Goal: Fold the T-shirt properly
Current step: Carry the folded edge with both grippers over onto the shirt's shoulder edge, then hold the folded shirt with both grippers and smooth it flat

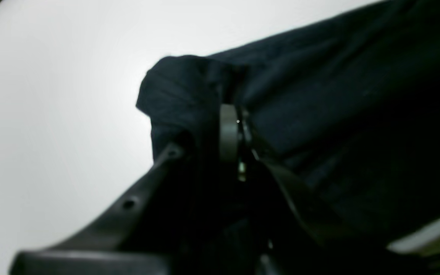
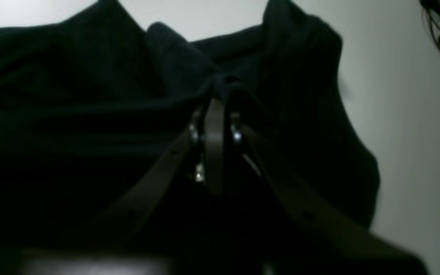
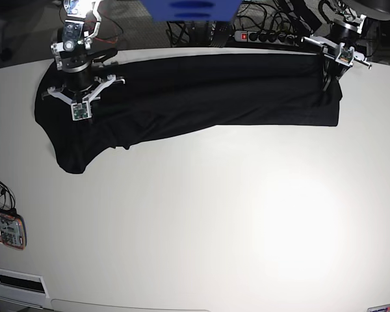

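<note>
Along the far edge of the white table (image 3: 201, 221): one black T-shirt (image 3: 201, 91), stretched in a long band, long axis running across the table from arm to arm. Right gripper (image 2: 214, 110), jaws pressed together, pinching a bunch of cloth at the band's bulkier end, where a lobe droops toward the near side. Left gripper (image 1: 233, 126), likewise pinching the cloth at the squarer end. Each arm sits at its own end. Open room: the middle of the near tabletop is bare; power strip (image 3: 270, 37) and cables crowd the far rim.
</note>
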Robot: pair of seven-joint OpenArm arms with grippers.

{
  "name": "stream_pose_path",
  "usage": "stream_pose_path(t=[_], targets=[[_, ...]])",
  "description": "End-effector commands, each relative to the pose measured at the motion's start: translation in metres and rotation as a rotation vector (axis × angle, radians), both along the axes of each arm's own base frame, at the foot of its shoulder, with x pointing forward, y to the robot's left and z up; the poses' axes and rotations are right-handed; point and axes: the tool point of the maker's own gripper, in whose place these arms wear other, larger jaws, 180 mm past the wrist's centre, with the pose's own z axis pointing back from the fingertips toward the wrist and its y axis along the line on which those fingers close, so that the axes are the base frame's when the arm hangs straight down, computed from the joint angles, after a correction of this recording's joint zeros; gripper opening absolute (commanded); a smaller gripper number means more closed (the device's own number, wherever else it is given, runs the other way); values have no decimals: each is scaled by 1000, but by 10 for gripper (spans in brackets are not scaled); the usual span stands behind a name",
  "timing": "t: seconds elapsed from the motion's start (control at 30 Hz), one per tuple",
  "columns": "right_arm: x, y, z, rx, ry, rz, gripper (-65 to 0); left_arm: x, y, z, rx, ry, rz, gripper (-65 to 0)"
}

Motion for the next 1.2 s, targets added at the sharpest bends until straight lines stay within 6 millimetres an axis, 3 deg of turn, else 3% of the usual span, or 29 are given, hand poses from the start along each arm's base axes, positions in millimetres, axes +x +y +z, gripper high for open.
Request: stream_pose_path(t=[0.0, 0.27, 0.47, 0.6, 1.17], targets=[[3, -5, 9, -12, -33, -10, -650, -3, 8, 6, 7, -22, 9, -650], [2, -5, 7, -13, -24, -12, -638, 5, 12, 6, 13, -34, 17, -650], [-5, -7, -2, -17, 41, -25, -440, 6, 12, 7, 13, -36, 17, -650], [-5, -7, -2, -17, 41, -25, -366, 6, 12, 7, 13, -37, 15, -650], [-4, -6, -1, -16, 37, -22, -351, 5, 7, 3, 18, -20, -5, -650]])
